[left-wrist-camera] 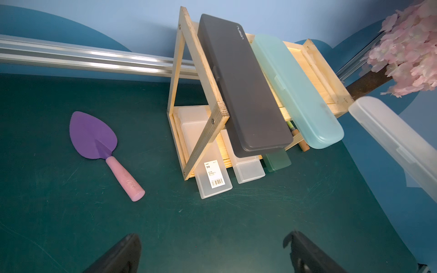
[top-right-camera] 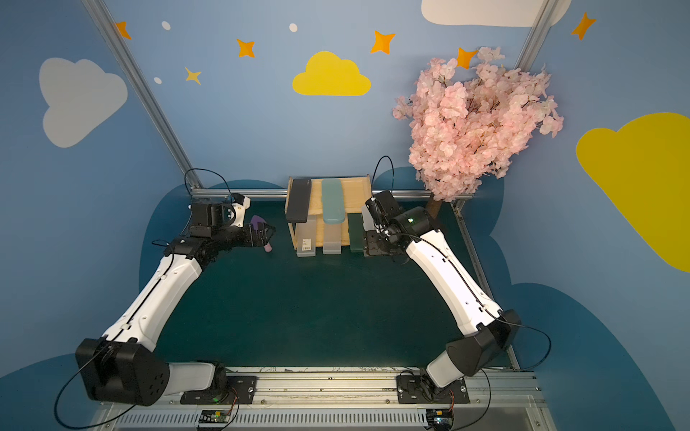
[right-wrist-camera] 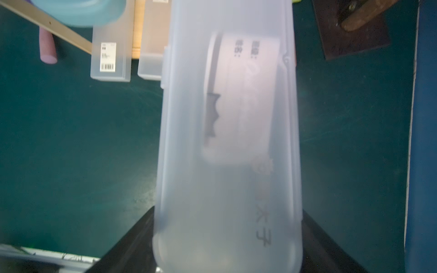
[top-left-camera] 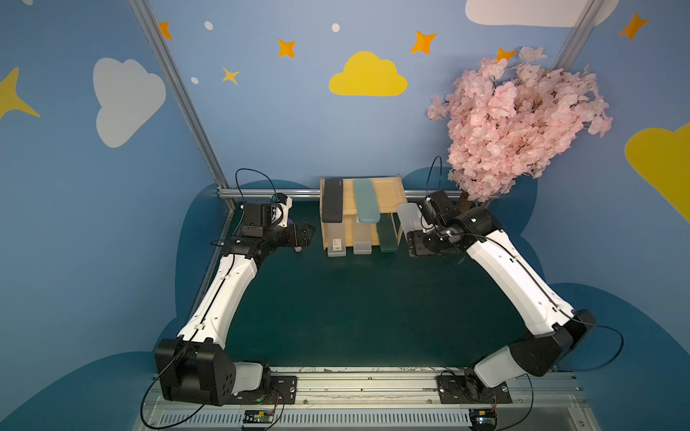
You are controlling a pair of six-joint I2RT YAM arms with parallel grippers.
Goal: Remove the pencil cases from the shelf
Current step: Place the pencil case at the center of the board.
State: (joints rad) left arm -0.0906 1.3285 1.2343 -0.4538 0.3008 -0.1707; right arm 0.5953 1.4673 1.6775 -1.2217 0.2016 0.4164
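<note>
Inside right tool (right-wrist-camera: 227, 254) (apparently): clear case (right-wrist-camera: 227, 179)

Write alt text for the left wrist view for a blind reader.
A wooden shelf carries a black case and a teal case on top, two frosted cases and a dark green case below. A purple trowel lies on the mat beside it, a clear case is aloft, and the left gripper is open.

Even light; edges warped; rt wrist view blurry.
</note>
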